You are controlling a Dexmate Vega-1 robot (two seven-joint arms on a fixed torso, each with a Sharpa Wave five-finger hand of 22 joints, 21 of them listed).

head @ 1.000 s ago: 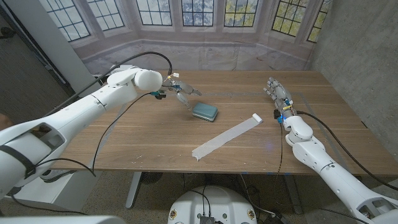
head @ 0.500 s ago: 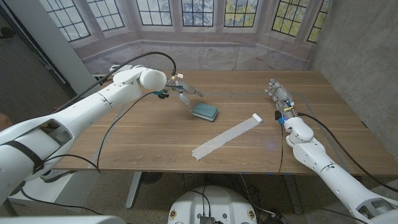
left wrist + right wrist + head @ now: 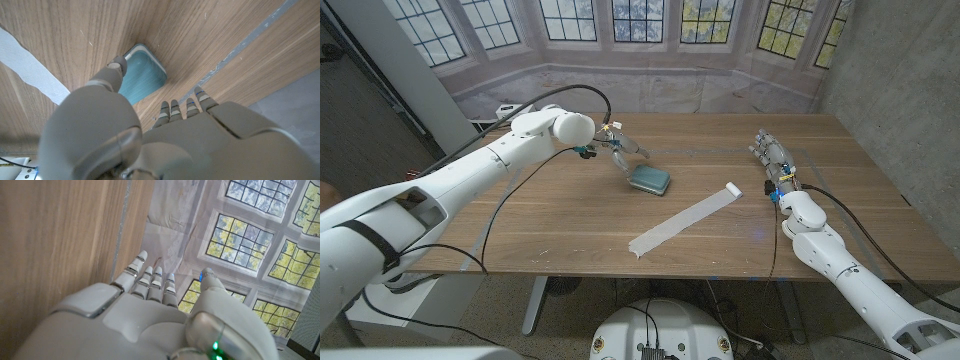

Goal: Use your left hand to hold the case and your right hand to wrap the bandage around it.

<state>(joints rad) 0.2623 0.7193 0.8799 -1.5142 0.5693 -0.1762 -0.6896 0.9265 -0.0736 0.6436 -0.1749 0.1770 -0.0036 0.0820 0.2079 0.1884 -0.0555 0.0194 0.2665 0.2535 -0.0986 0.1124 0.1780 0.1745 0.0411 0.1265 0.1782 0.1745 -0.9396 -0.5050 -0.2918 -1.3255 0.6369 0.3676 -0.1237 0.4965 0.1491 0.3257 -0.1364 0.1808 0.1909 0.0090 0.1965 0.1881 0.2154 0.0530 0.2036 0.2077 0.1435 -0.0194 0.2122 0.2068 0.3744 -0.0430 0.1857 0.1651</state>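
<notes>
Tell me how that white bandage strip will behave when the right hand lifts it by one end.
The bandage lies flat and thin along the table, so it will probably be floppy and droop rather than hold its shape. It looks light; the free end would likely drag or swing. Its far end near the right hand shows a small fold, hinting that it creases easily.

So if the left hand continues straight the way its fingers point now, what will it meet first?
Most likely the teal case: the left hand points down toward it, open, just short of it. Whether they already touch is unclear.
</notes>
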